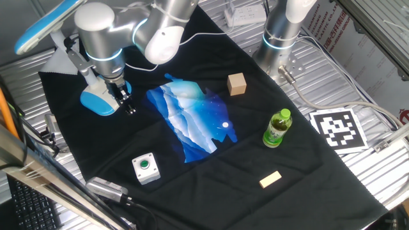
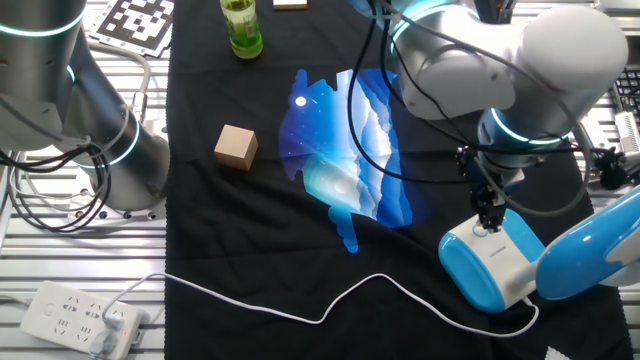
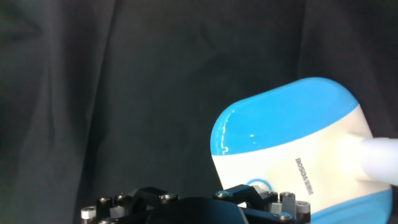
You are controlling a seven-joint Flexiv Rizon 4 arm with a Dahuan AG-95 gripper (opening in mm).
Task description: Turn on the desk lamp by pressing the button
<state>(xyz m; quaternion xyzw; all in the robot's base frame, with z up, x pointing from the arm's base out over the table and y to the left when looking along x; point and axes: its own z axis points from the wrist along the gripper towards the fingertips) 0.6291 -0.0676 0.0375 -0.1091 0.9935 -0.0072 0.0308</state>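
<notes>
- The desk lamp stands at the far left edge of the black cloth covering the surface; its oval blue-and-white base lies on the cloth, while its long blue-edged head hangs above, at the top left of one fixed view.
- The pincer points straight down beside the base, with only one finger over its white edge, the tip at or just above the plastic.
- In the hand view the button, a small round one with a thin ring, lies directly ahead of the dark fingers, partly hidden by them.
- Whether the pincer is released or clenched I cannot tell; no view shows its tips clearly.
- Whether the tips touch the button is also unclear.
</notes>
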